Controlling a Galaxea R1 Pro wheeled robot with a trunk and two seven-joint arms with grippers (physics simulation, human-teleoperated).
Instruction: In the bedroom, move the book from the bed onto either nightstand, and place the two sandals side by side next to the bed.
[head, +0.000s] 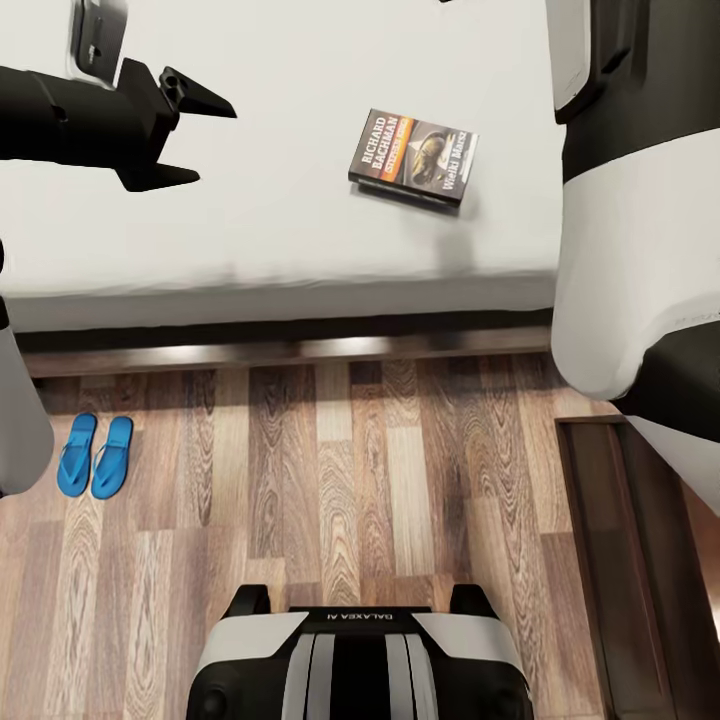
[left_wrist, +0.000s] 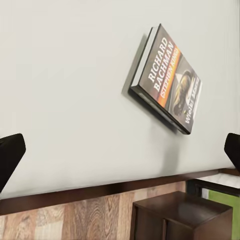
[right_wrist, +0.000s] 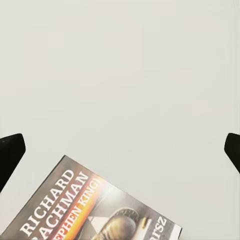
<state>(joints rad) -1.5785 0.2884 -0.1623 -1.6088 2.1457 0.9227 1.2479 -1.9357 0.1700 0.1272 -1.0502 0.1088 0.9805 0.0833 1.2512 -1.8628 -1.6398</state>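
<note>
Wood-plank flooring (head: 400, 470) was seen nearest, then the off-white flat bed (head: 300, 200). Near its front edge lay the dark orange-banded paperback book (head: 414, 156), long axis along that edge, nearer the right arm. Both grippers, left (head: 196, 140) included, were spread and empty.

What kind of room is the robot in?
Most likely a bedroom. There's a big bed with a plain off-white mattress and a book lying on it, a wooden floor with two blue sandals beside the bed, and a dark wooden nightstand.
</note>
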